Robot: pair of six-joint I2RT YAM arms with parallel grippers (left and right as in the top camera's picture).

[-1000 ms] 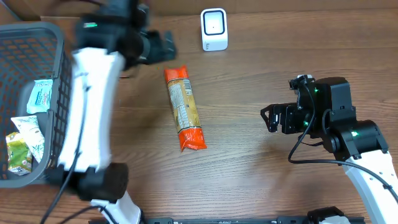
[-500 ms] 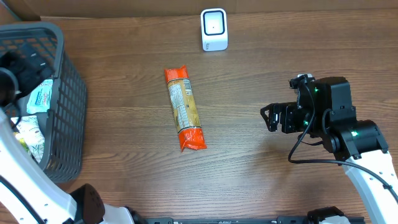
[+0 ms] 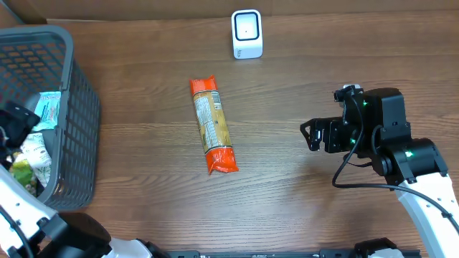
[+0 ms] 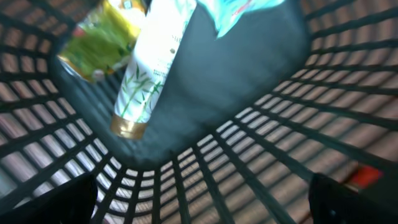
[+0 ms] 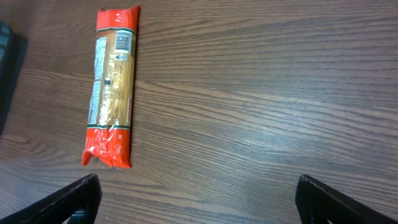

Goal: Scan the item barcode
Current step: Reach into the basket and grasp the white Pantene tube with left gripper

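Left gripper (image 4: 202, 200) now over basket (image 3: 80, 107), pasta packet (image 3: 211, 126) well apart

The counter (image 3: 287, 208) is dark wood with a clear grain and a dull, smooth finish. The packet (image 3: 212, 125) on it is shiny plastic film, crimped at the ends. The basket (image 3: 80, 107) is matt grey plastic lattice; inside it, a white tube (image 4: 149, 62) looks glossy, though blurred. The scanner (image 3: 247, 34) is smooth white plastic.
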